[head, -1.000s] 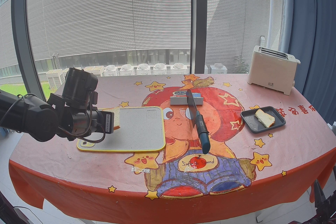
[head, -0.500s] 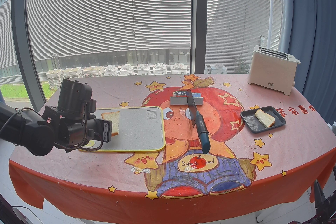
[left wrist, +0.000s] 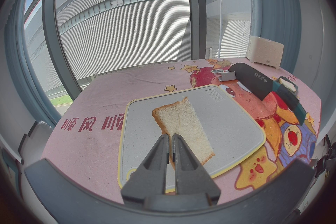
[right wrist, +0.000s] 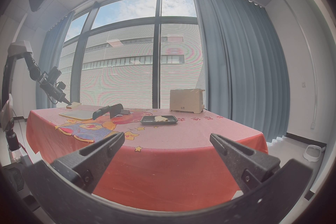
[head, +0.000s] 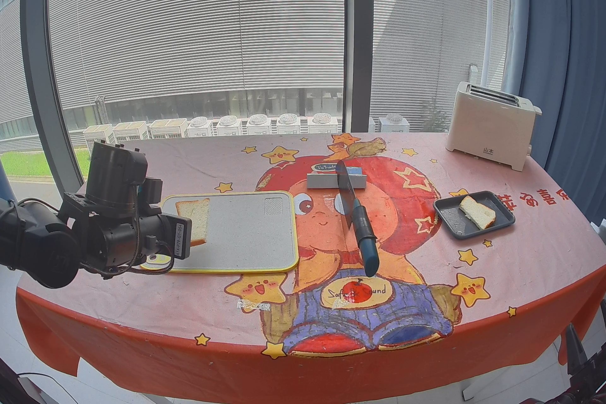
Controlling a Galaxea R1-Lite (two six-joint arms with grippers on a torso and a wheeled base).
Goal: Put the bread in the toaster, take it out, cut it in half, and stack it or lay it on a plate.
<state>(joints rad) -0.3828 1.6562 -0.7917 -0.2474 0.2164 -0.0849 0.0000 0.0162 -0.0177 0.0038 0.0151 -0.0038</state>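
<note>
A half slice of bread [head: 193,221] is at the left end of the grey cutting board [head: 252,235]. My left gripper [head: 184,240] comes in from the left. Its fingers [left wrist: 185,158] are pressed together on the slice's near edge [left wrist: 182,123]. A second piece of bread [head: 478,213] lies in the dark tray [head: 454,223] on the right. The white toaster [head: 492,124] stands at the back right with nothing visible in its slots. My right gripper [right wrist: 167,137] hangs open, with nothing in it, well off the table's right side.
A knife [head: 356,216] with a blue handle lies mid-table, its blade propped on a small grey holder [head: 336,179]. Printed tablecloth stretches under it between board and tray. Window frames rise directly behind the table.
My left arm has drawn back to the left and toward the table's front edge. The bread slice has shifted left along with the gripper.
</note>
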